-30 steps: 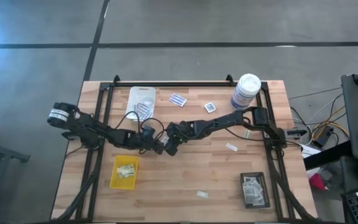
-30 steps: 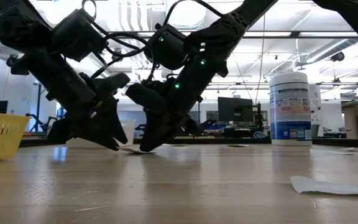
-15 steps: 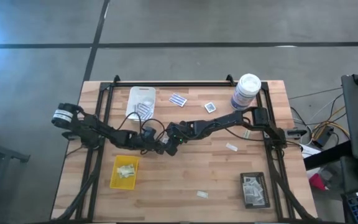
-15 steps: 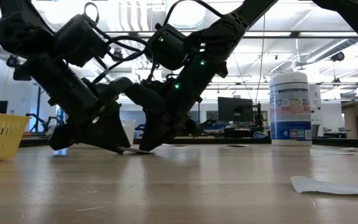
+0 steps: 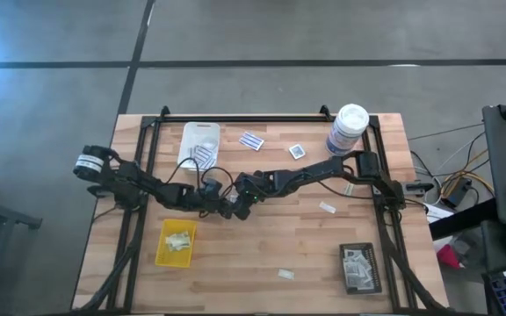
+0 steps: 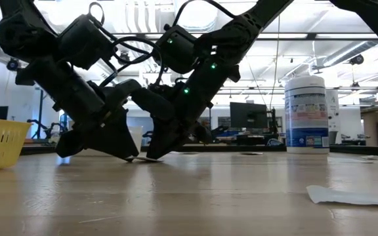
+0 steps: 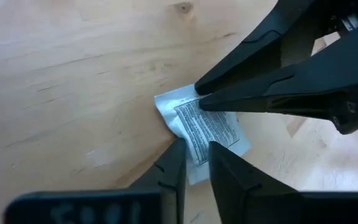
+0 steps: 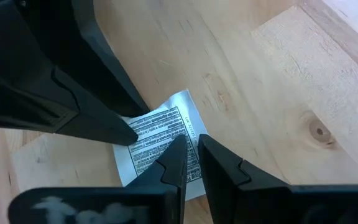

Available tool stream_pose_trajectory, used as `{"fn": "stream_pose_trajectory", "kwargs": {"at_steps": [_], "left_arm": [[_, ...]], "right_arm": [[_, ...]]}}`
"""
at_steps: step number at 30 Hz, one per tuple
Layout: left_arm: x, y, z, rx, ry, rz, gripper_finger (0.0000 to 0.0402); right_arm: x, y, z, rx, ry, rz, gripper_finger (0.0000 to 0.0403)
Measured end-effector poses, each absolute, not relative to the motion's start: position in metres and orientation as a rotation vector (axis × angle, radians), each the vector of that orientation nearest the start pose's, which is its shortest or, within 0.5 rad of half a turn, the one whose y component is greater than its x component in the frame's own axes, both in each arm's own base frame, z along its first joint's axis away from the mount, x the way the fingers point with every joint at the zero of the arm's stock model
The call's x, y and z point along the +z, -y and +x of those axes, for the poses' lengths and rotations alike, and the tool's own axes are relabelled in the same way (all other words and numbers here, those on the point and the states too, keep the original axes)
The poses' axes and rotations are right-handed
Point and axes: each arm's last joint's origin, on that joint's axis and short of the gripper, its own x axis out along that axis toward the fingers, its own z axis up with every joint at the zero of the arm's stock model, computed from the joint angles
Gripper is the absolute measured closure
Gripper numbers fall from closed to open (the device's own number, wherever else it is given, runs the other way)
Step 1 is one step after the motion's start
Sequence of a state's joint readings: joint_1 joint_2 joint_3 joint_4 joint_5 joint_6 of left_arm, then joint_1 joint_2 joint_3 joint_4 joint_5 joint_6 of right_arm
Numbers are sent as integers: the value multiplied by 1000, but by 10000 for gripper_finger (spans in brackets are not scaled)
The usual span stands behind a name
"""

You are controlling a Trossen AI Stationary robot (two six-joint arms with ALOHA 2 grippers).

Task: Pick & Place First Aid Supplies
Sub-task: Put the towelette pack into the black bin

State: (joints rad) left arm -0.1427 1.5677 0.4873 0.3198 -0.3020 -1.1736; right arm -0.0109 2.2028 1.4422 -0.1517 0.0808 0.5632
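we see both arms meeting mid-worktop [image 5: 262,246] over one small white printed packet [image 7: 207,127], lying flat on the wood. the left pincer [image 7: 194,163] and right pincer [image 8: 191,152] each pinch an opposite edge, jaws narrow. from above the arms hide the packet. around stand a white canister [image 5: 348,128], white tray [image 5: 198,139], yellow tray [image 5: 177,242] and black tray [image 5: 359,268].

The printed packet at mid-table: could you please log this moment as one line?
left gripper: pinching printed packet | right gripper: pinching its opposite edge | packet: flat on table | stage: handover, not lifted
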Motion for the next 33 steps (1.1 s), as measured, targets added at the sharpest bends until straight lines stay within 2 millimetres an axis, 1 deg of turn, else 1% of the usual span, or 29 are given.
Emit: {"fn": "stream_pose_trajectory", "kwargs": {"at_steps": [5, 7, 13, 19, 23, 27, 33], "left_arm": [[115, 27, 256, 560, -542, -931, 387], [115, 27, 256, 559, -542, -925, 397], [115, 27, 256, 552, -547, -898, 399], [116, 27, 256, 538, -552, -871, 400], [121, 27, 256, 515, -544, -847, 401], [128, 27, 255, 484, -530, -806, 401], [138, 28, 254, 424, -519, -700, 401]], "right_arm": [[115, 7, 454, -339, -861, 492, 360], [115, 7, 454, -340, -860, 492, 360], [115, 7, 454, -326, -866, 465, 360], [121, 7, 450, -318, -894, 438, 360], [131, 8, 445, -361, -911, 397, 360], [146, 9, 436, -423, -934, 343, 360], [168, -1, 414, -444, -949, 240, 360]]}}
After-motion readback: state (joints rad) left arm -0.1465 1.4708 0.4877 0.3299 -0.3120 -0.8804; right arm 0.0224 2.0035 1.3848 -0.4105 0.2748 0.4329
